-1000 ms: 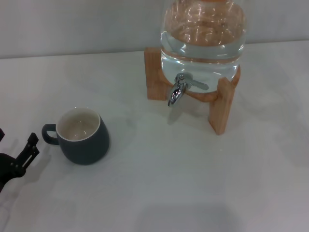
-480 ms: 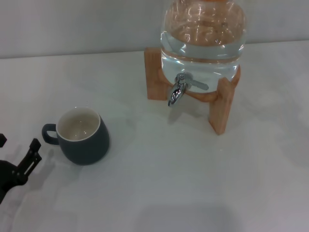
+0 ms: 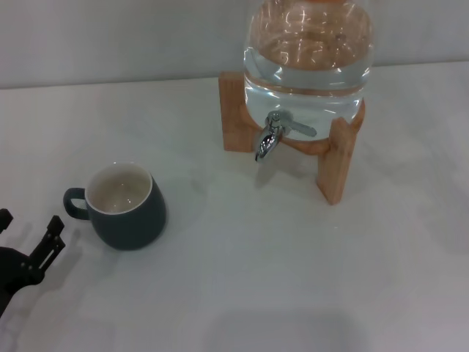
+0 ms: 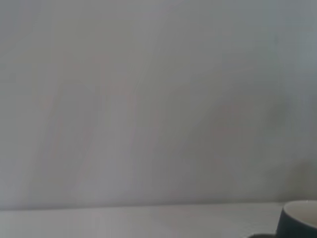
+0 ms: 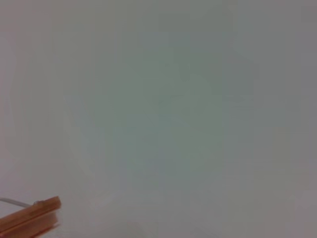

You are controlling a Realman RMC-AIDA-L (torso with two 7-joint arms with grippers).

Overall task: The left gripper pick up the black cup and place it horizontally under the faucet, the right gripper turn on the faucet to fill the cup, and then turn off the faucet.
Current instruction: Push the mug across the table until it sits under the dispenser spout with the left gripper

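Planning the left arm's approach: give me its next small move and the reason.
Probably ease the left gripper toward the black cup and line up on its body. The gripper sits open, apart from the cup, on the handle side. The cup stands upright, well clear of the faucet, so nothing is grasped yet.

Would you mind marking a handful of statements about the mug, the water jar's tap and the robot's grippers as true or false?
1. The squat dark slate-black cup stands upright on the white table. True.
2. The cup sits directly under the shiny chrome faucet. False: it stands well off to the robot's left of the faucet.
3. The left gripper holds the cup. False: it is open beside the cup's handle, touching nothing.
4. The large clear glass jar rests on a wooden stand. True.
5. The right gripper is on the faucet's lever. False: it appears in no view.
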